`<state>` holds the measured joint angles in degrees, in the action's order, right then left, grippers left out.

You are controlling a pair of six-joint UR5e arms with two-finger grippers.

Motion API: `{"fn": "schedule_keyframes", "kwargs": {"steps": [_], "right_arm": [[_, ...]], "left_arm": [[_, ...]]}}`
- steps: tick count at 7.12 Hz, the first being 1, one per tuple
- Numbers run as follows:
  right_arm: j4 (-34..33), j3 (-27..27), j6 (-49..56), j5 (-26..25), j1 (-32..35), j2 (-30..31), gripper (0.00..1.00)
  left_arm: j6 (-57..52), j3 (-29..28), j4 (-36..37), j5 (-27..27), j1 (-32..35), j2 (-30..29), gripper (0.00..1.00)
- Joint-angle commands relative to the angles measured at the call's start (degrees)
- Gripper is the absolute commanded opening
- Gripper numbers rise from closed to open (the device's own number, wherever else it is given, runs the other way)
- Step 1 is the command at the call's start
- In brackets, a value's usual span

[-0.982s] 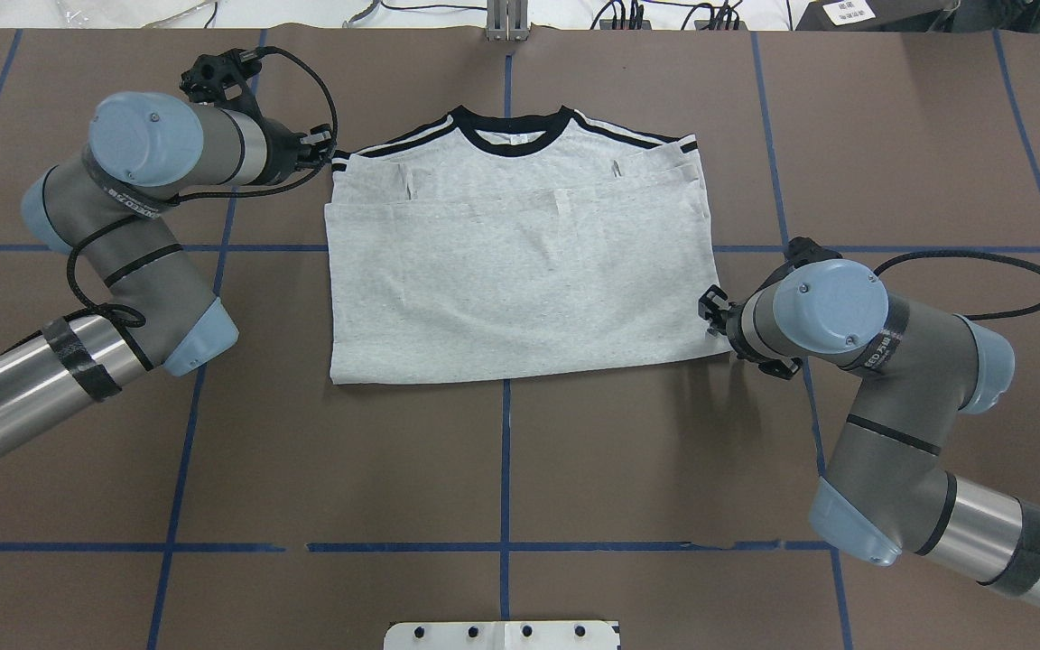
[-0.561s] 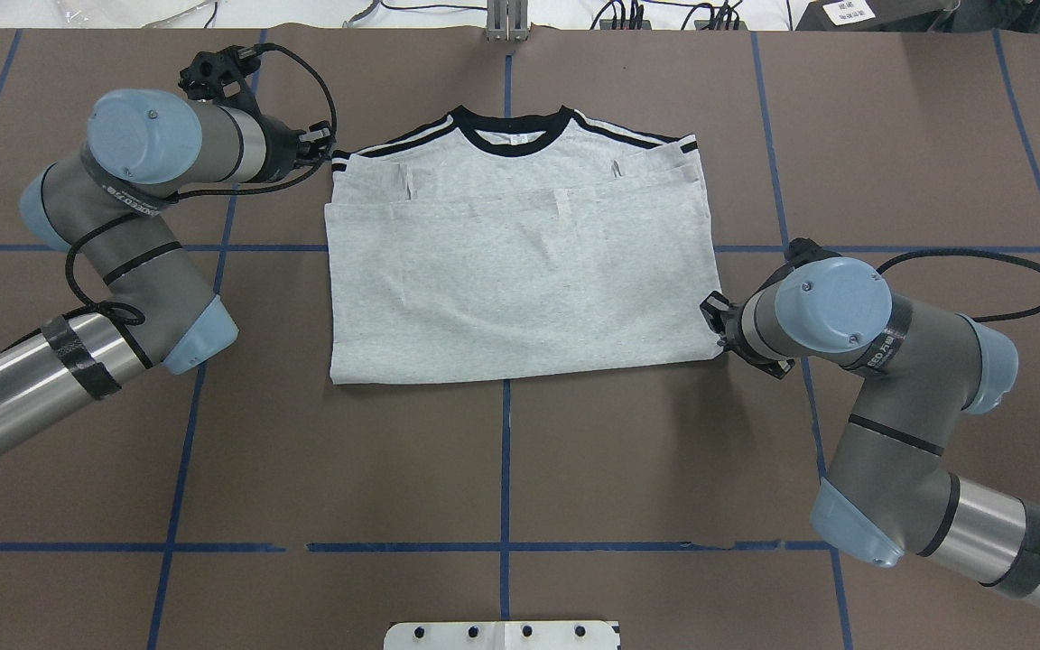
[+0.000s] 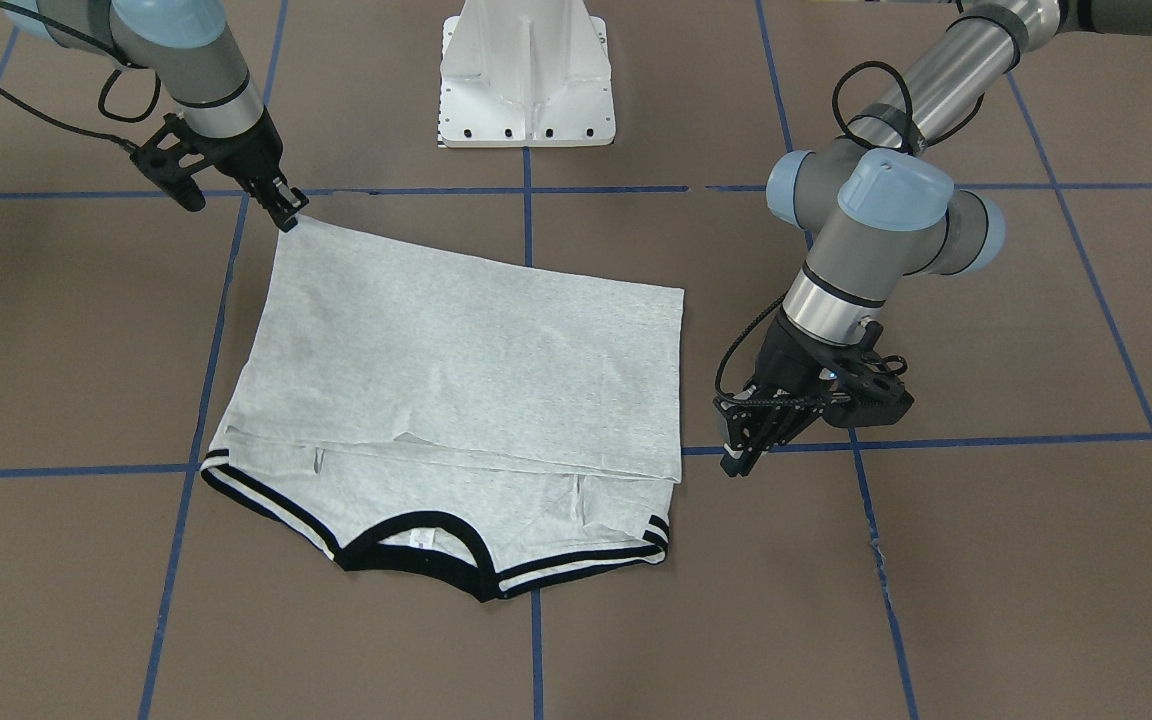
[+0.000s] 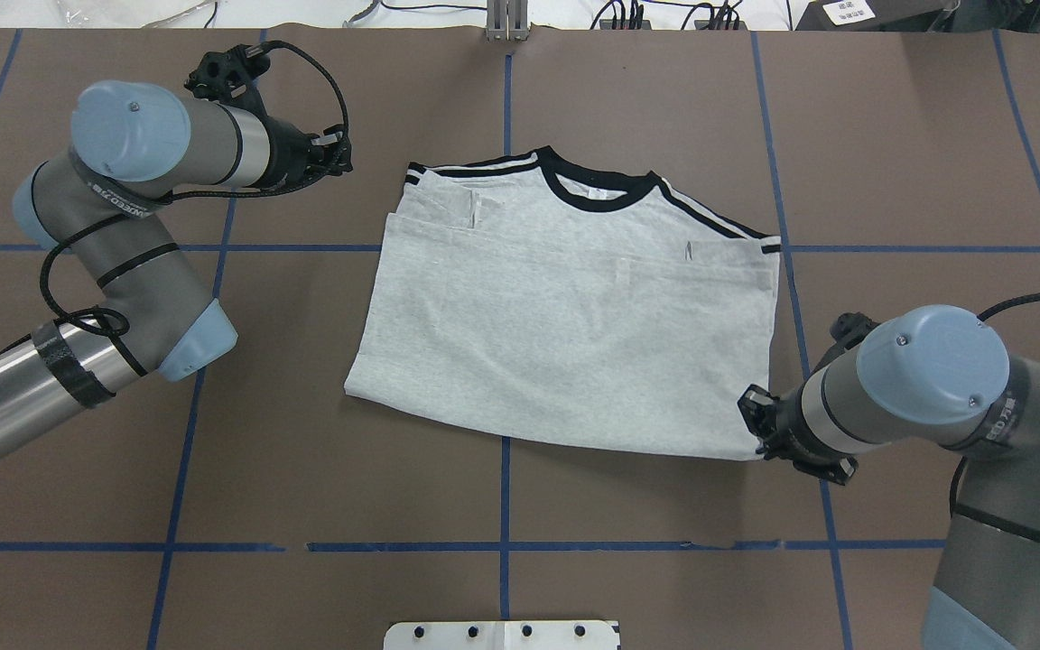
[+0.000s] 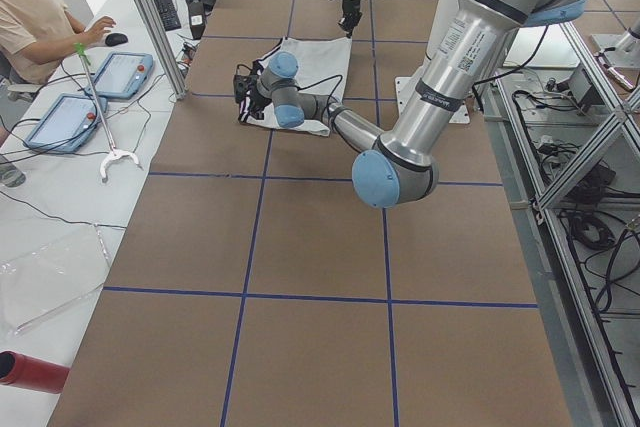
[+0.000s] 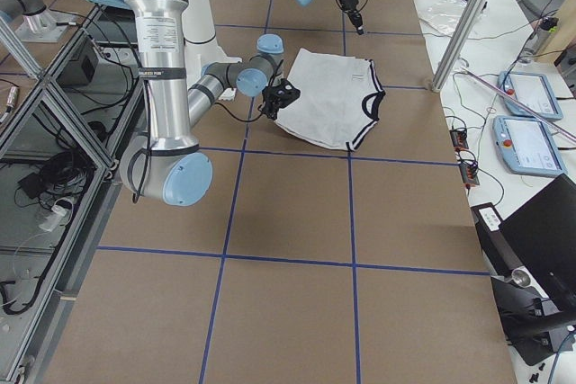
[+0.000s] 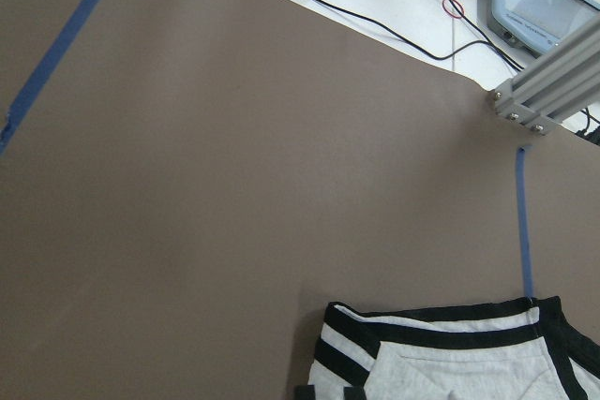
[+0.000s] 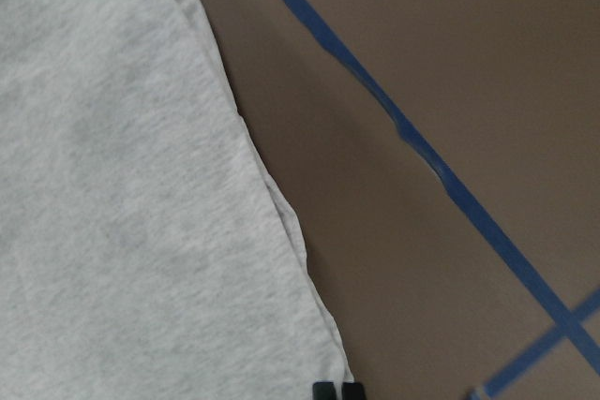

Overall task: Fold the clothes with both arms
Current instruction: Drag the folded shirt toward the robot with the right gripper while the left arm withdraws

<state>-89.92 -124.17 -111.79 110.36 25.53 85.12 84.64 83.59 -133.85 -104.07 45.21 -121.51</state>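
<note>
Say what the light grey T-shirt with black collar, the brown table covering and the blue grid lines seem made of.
Light grey T-shirt: probably cotton-type jersey knit, matt, flecked and softly creased. Brown table covering: perhaps matt paper or thin card; it lies flat, and its thin far edge rests on a white surface. Blue grid lines: likely adhesive tape, wrinkled and kinked up close.
</note>
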Motion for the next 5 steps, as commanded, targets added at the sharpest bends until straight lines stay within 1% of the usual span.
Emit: {"fn": "schedule_keyframes", "kwargs": {"steps": [1,2,3,4,5], "right_arm": [[-7.01,-3.35,-0.1,4.94,-5.9,0.58,0.0],[-9.11,-5.53,-0.1,6.43,-9.15,1.01,0.0],[-13.4,-8.34,-0.1,6.44,-12.75,1.36,0.0],[-14.83,-9.41,-0.36,6.44,-14.44,1.37,0.0],[-16.41,-10.55,-0.36,6.53,-17.59,1.46,0.0]], "left_arm": [[6.73,4.19,0.08,-6.55,-0.56,0.4,0.23],[8.86,7.6,0.6,-9.02,-2.47,0.48,0.23],[9.57,9.46,0.87,-10.44,-2.75,1.53,0.25],[9.67,10.61,0.78,-11.85,-2.93,2.06,0.3],[10.02,12.28,0.78,-12.03,-3.98,2.85,0.36]]}}
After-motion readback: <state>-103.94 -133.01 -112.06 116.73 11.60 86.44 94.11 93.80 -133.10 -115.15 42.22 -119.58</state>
